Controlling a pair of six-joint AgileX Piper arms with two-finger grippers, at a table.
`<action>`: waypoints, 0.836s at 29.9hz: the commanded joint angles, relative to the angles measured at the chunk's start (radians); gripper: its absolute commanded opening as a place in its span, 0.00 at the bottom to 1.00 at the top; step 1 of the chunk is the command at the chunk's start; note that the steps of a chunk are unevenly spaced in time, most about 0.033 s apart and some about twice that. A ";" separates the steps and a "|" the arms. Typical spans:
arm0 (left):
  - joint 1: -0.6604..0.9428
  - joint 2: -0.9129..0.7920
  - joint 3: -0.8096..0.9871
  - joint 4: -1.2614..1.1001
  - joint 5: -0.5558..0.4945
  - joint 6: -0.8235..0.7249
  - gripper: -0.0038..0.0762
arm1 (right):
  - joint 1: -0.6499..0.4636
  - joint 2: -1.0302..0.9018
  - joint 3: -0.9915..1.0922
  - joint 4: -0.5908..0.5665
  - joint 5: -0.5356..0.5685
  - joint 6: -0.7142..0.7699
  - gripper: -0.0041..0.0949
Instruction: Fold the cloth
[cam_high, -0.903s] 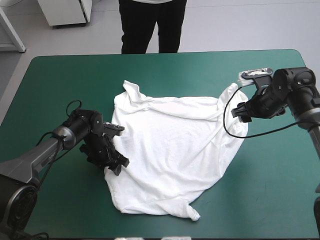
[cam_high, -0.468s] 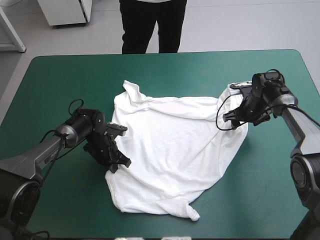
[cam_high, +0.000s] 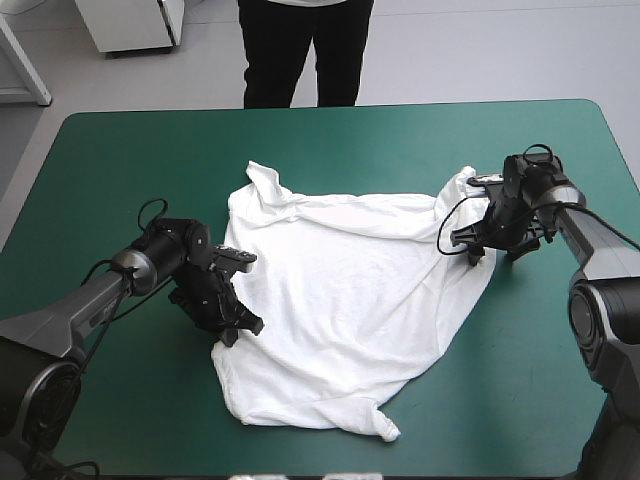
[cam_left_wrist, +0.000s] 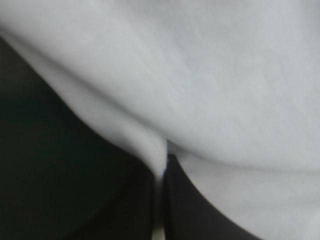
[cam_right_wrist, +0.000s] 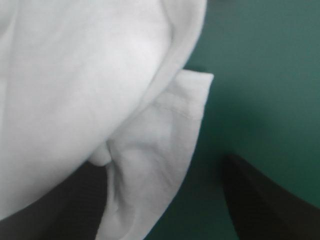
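1. First, locate the T-shirt (cam_high: 340, 300): spread mostly flat across the middle of the teal-green table (cam_high: 120, 160), rumpled, with long ridges across the far part and one twisted tip toward the near edge.
2. Check the left gripper (cam_high: 235, 322): set at the left border of the cloth, low on the table. In the left wrist view, black fingers pressed all but together, a fold of white fabric pinched between them.
3. Check the right gripper (cam_high: 475, 250): set at the right border, just beside the far right corner of the cloth. In the right wrist view, black fingers spread wide, with a hemmed flap (cam_right_wrist: 195, 95) lying between them and nothing clamped.
4. Treat as light, thin and limp. Expect no stiffness at all: likely to sag between two holds, drape under its own weight and bunch if dragged low across the cover.
5. Expect little risk of damage and little risk of slipping out of a firm pinch. Watch instead for uneven pull, which would probably skew the panel and add creases.
6. Take hold at a border or corner, where the stitched hem doubles the fabric and gives the fingers more to bite.
7. Avoid pinching mid-panel: likely to gather both layers and lift a tent rather than an edge.
8. On the right side, judge the hemmed flap the natural place to grip, opposite the left hold.
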 joint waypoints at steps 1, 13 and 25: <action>-0.014 0.004 0.009 -0.030 0.004 0.000 0.04 | -0.009 0.000 -0.020 0.041 -0.014 -0.026 0.54; -0.014 -0.008 -0.005 -0.023 0.014 0.026 0.04 | 0.021 0.058 -0.026 0.089 0.059 -0.042 0.03; -0.012 -0.369 -0.326 0.036 0.147 -0.033 0.04 | -0.027 -0.322 -0.105 0.038 0.162 -0.005 0.03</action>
